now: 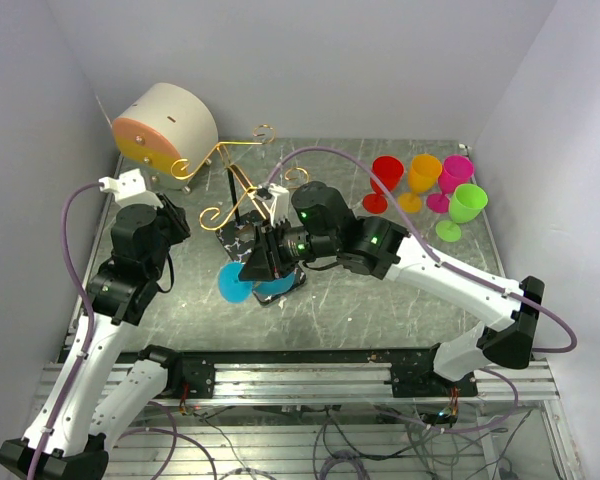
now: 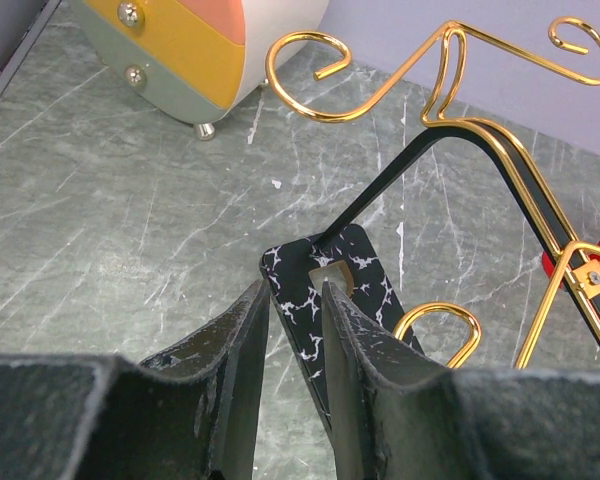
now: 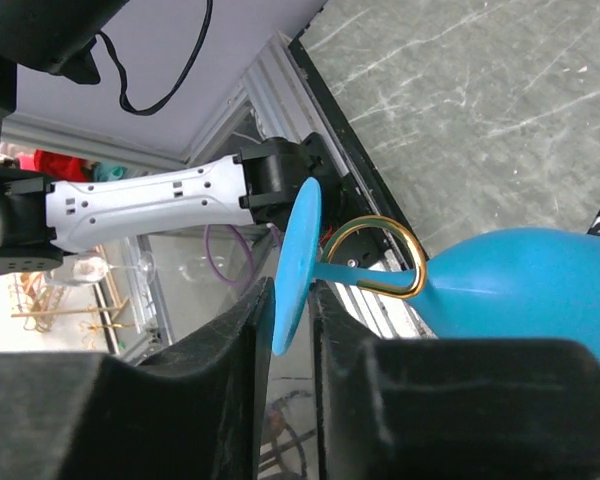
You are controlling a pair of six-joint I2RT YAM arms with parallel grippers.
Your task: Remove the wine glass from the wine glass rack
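Note:
The wine glass rack [image 1: 236, 150] is a gold wire stand on a black white-veined base [image 1: 232, 240]. In the left wrist view my left gripper [image 2: 292, 290] is part open and empty, well above the table. A blue wine glass [image 1: 236, 284] hangs sideways with its stem in a gold loop [image 3: 412, 262]. Its bowl [image 3: 520, 290] lies to the right in the right wrist view. Both fingers of my right gripper [image 3: 292, 295] are closing on the flat foot [image 3: 298, 250]. From above, the right gripper [image 1: 260, 262] sits over the glass.
A round beige drum [image 1: 165, 125] with an orange face stands at the back left, close to the rack. Red [image 1: 385, 175], orange [image 1: 424, 172], pink [image 1: 455, 172] and green [image 1: 467, 203] glasses stand at the back right. The table's front rail runs well in front of the blue glass.

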